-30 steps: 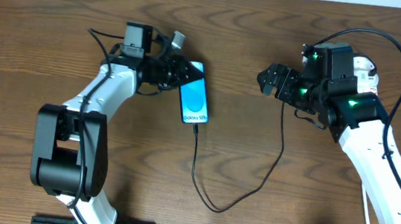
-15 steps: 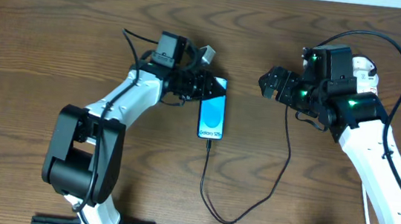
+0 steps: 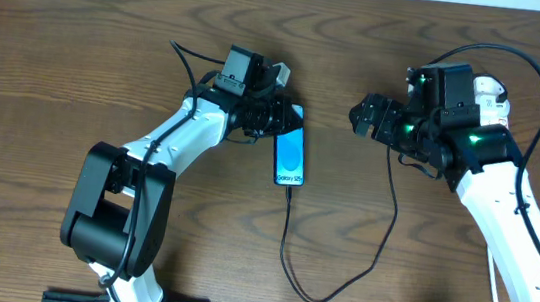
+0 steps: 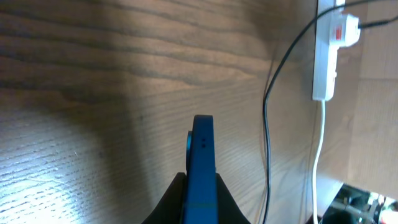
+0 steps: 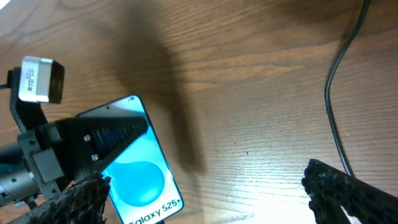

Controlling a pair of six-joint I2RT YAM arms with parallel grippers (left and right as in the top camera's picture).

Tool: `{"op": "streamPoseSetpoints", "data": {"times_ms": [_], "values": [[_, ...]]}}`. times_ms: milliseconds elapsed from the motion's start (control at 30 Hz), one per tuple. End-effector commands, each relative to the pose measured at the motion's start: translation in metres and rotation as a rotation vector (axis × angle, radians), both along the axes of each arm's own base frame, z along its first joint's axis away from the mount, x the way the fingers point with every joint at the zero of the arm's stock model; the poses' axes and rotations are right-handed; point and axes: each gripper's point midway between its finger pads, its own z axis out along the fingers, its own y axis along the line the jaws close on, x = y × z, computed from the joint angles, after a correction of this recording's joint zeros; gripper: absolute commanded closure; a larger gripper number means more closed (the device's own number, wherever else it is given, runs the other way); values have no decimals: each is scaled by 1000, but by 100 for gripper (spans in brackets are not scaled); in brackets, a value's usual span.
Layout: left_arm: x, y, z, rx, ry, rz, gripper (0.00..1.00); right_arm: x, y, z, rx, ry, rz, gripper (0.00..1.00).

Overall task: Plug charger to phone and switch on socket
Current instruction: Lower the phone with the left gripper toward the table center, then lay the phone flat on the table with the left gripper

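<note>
**Between my left fingers, the phone; my right jaws stand apart**

Nearest my bases, the charger (image 3: 284, 258) lies in a slack loop on the wooden table (image 3: 58, 58). One run climbs from the loop to the near end of the phone (image 3: 290, 158), where its tip meets the case. The other run climbs on the right and passes under my right arm.

Farther in, the phone is held above the table, screen up and bright blue, near the table's middle. Its long side runs near to far. My left gripper (image 3: 285, 120) is clamped on its far end. From the left wrist, the phone's blue edge juts straight out between my dark fingers (image 4: 166, 202).

Right of the phone and well apart from it, my right gripper (image 3: 358, 115) hangs with its jaws spread wide and nothing between them. Its wrist view shows a ribbed fingertip at each lower corner, with the phone by the left one and the black cable by the right one.

My left wrist view shows the socket (image 4: 323, 68), out past the phone's tip and to the right. It has a red-marked plug in it, and its white cord (image 4: 318, 155) trails beside the black cable. I cannot tell whether its switch is on.
</note>
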Motion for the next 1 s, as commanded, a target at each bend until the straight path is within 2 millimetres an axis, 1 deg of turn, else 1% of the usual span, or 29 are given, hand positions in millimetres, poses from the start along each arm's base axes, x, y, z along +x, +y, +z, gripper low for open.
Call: {"op": "streamPoseSetpoints", "data": {"times_ms": [0, 100, 267, 467, 600, 833, 967], "values": [[8, -1, -3, -15, 42, 64, 92, 0, -1, 7, -13, -26, 12, 2], [9, -4, -9, -33, 62, 69, 93, -1, -1, 6, -14, -24, 12, 2], [4, -16, -25, -99, 116, 18, 92, -2, -1, 5, -16, -16, 12, 2], [3, -17, -27, -101, 119, 12, 92, -2, -1, 5, -16, -15, 12, 2], [-1, -25, -31, -87, 118, -3, 93, -2, -1, 5, -17, -15, 11, 2], [-12, -41, -48, -42, 129, -25, 93, -2, -3, 3, -27, -13, 6, 2], [-10, -42, -48, -48, 129, -20, 93, -3, -4, 2, -38, -7, 3, 2]]}}
